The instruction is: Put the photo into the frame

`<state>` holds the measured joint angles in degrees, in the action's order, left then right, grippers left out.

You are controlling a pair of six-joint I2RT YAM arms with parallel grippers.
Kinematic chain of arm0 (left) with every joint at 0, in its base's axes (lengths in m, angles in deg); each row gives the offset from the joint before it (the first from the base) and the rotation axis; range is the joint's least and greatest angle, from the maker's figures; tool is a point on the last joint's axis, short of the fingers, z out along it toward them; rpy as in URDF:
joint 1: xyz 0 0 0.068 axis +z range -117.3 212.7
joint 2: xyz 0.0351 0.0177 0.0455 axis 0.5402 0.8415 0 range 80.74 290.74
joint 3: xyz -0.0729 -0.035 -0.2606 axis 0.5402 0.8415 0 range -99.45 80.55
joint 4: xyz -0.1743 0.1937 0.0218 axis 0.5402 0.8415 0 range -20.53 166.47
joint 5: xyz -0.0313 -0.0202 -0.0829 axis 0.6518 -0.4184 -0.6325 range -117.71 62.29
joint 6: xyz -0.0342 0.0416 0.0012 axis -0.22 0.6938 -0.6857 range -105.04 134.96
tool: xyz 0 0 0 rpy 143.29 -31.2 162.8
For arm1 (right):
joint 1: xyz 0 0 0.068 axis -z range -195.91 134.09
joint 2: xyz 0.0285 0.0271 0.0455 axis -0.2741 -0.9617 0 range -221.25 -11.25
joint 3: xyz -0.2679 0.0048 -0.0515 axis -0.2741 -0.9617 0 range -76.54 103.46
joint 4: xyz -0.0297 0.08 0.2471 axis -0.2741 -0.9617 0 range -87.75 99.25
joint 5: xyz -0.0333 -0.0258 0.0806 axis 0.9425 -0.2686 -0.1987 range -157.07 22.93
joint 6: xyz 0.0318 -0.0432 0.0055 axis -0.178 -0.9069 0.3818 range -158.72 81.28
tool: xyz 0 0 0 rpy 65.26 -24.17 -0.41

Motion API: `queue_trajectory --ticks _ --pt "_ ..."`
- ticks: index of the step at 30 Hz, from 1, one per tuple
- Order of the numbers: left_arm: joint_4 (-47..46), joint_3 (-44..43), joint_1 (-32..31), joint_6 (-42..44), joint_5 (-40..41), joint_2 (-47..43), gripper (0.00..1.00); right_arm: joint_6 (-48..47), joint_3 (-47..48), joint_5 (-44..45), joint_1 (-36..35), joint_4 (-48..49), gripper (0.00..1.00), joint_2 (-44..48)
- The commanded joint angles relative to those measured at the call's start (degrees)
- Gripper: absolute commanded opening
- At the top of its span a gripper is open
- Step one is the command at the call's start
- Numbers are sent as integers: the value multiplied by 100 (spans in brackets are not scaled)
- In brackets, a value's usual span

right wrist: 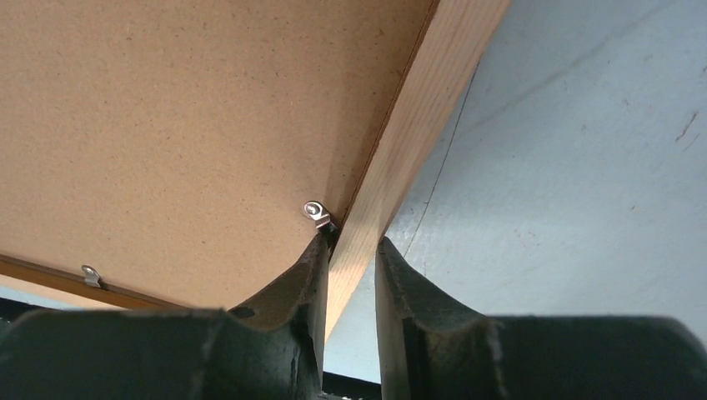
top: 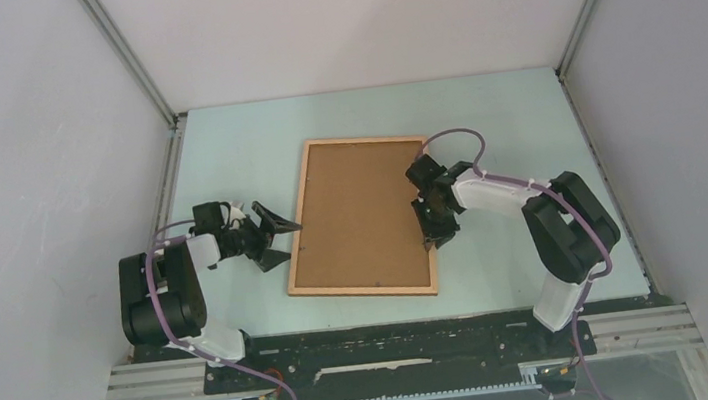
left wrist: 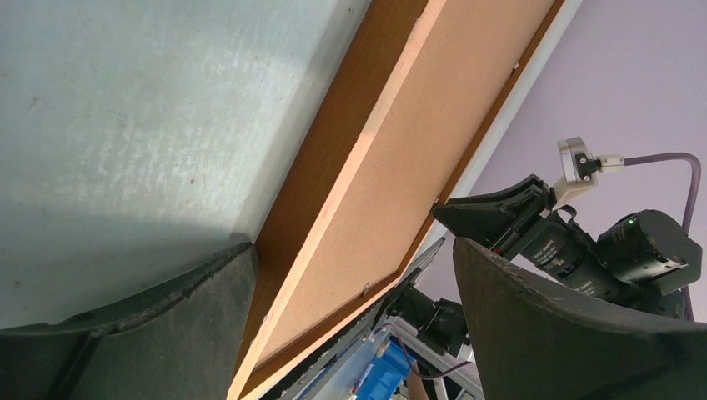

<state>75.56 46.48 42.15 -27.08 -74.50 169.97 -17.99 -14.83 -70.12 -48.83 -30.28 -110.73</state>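
The right end effector [right wrist: 352,250] is set astride the right-hand rail of the frame [right wrist: 417,125], with one finger inside the rail and one outside. The jaws are drawn in narrow, so that both pads appear to press the wood, and the rail is what is held. Just beside the inner finger a small metal clip [right wrist: 315,211] is seen, turned over the edge of the brown backing board [right wrist: 167,108], which is kept in the recess by it. The frame is laid face down and flat near the middle of the pale counter [top: 224,154], so that its back is offered to the arms. The grip on the rail is judged to be a way of steadying or lifting the frame while the back is dealt with.

The left end effector [top: 277,239] is held wide open and empty at the frame's left edge, low to the counter. One finger is near the rail, with no clear touch. It is probably placed there to brace that side.

The photo is not seen in any view. Whether it lies beneath the backing board cannot be told, so the task cannot be judged finished.
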Motion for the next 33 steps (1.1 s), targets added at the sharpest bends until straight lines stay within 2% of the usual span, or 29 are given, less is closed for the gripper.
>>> queue_trajectory --ticks 1,5,8,9,10,11,13,15,26,33 --pt "-15 146 20 -35 -156 -81 96 -746 165 -116 98 995 0 17" --pt "-4 146 32 -24 -143 -107 96 -544 204 -11 16 1092 0 163" --pt "-2 146 37 -15 -138 -110 96 -57 284 258 -67 796 1 356" --pt "-3 138 45 -19 -138 -110 96 70 281 284 -108 729 13 446" --pt "-6 138 43 -15 -138 -101 96 188 267 302 -158 659 30 531" --pt "-3 137 42 -22 -142 -99 96 276 271 451 -207 600 41 603" --pt "-7 137 46 -23 -144 -99 96 401 271 514 -267 513 52 681" --pt "-11 137 50 -23 -143 -103 96 427 269 553 -320 486 57 697" --pt "-15 132 62 -10 -147 -125 96 398 590 1028 -348 146 59 201" --pt "-19 137 64 31 -172 -226 99 937 529 940 -328 208 59 208"
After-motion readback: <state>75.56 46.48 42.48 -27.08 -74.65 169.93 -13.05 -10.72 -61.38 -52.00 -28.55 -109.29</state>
